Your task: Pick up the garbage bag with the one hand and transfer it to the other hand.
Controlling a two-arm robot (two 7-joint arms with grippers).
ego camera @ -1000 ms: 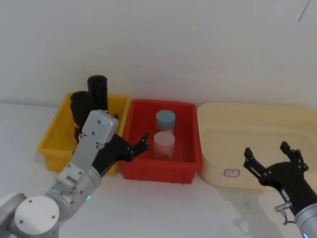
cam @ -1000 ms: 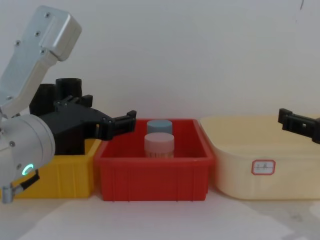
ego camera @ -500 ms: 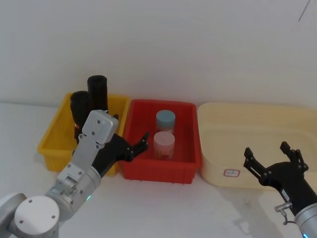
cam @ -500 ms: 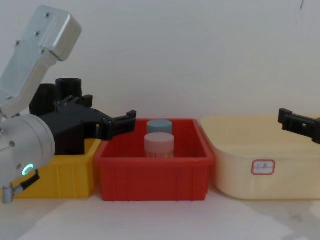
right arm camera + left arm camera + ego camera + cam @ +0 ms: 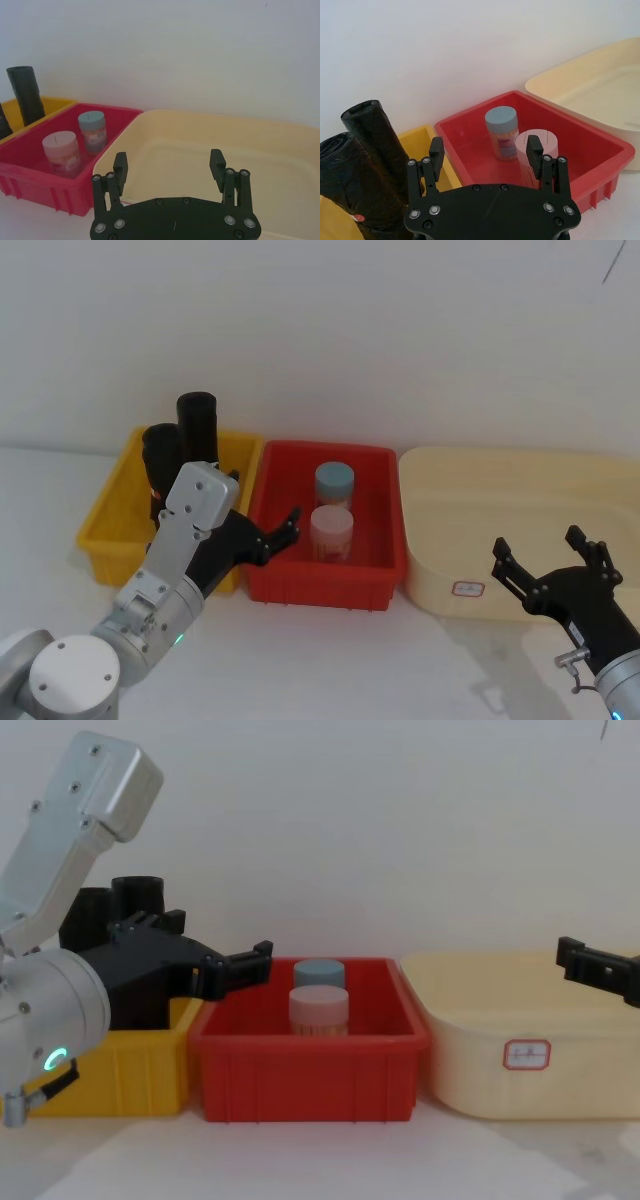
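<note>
Left tool [image 5: 485,152] spread, empty — steer it left to straddle the garbage bag [image 5: 345,185] squarely; right tool [image 5: 169,162] spread too.

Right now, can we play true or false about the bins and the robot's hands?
1. The garbage bag stands in the yellow bin. True.
2. The left gripper is holding the garbage bag. False: it is open and holds nothing, hovering by the rims where the yellow bin and red bin meet.
3. Two jars stand in the red bin, a blue-lidded jar and a pink-lidded jar. True.
4. The right gripper is shut. False: it is open, at the front of the cream tub.
</note>
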